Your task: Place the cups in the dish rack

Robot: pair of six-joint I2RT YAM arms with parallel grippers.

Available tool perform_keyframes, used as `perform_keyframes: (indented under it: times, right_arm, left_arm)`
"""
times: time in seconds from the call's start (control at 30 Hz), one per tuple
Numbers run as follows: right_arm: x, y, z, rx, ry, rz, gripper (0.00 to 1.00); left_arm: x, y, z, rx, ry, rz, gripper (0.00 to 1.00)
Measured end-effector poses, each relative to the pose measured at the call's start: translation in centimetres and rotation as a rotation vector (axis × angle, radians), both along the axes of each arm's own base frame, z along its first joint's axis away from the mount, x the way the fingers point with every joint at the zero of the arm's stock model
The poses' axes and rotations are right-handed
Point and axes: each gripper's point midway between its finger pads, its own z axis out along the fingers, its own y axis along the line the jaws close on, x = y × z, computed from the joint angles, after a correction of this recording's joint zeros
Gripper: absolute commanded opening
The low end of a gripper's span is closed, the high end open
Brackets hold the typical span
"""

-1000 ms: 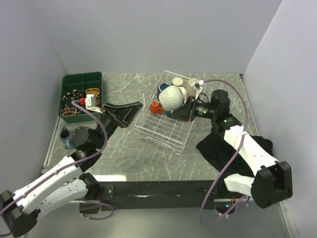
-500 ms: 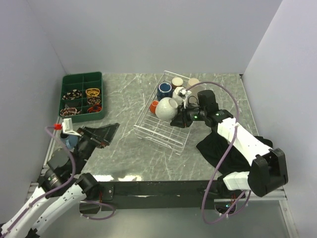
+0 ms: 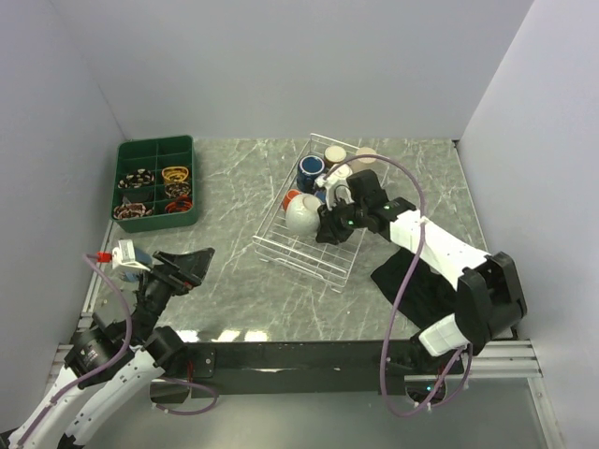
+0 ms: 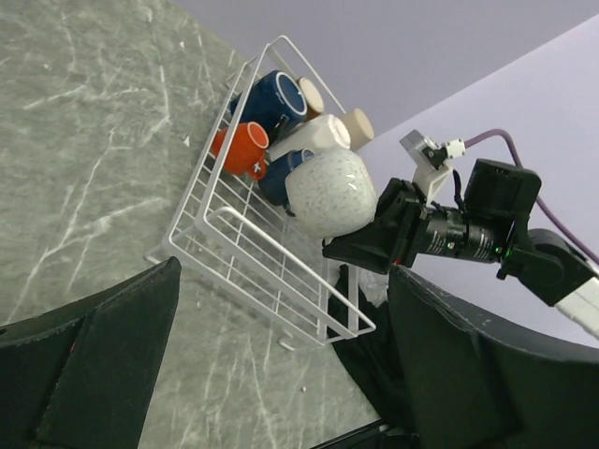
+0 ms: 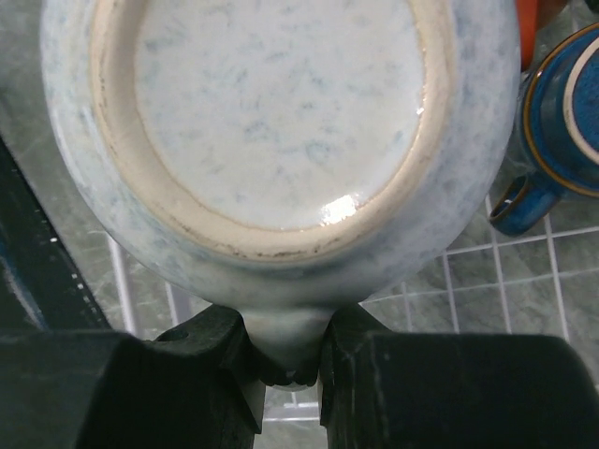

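Observation:
The dish rack (image 3: pixel 304 245) is a white wire basket on the table at centre right. It holds a dark blue mug (image 3: pixel 311 168), a small orange cup (image 3: pixel 291 197) and cream cups (image 3: pixel 335 153) at its far end. My right gripper (image 3: pixel 325 224) is shut on the handle of a white speckled mug (image 3: pixel 299 213). It holds the mug base-up, low over the rack's middle. In the right wrist view the mug's base (image 5: pixel 281 112) fills the frame, with my fingers (image 5: pixel 211 360) clamping the handle. My left gripper (image 3: pixel 183 266) is open and empty near the front left.
A dark green compartment tray (image 3: pixel 154 182) stands at the back left. A black cloth (image 3: pixel 412 281) lies right of the rack under the right arm. A small bluish object (image 3: pixel 127 253) shows partly hidden by the left wrist. The left wrist view shows the rack (image 4: pixel 271 271) and the white mug (image 4: pixel 329 192).
My right gripper has carried the white mug lower into the rack. My left arm has drawn back toward the near-left corner.

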Motion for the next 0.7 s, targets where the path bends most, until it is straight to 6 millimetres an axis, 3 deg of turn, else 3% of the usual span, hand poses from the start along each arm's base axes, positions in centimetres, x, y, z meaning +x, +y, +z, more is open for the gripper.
perform_keyframes:
  times: [0.3,0.6,0.7]
  right_arm:
    - [0.6,1.7,-2.2,-0.125,-0.010,0.038,0.00]
    - [1.7,3.3,-4.0,-0.214,-0.012,0.064,0.08]
    - [1.9,3.7,-4.7,-0.250,-0.019,0.072,0.15]
  left_arm:
    - [0.0,0.1,-0.7,0.022,0.020,0.004,0.96]
    - [0.0,0.5,-1.1,0.031,0.030,0.023,0.96]
    - [0.1,0.6,-1.2,0.035,0.035,0.028,0.96]
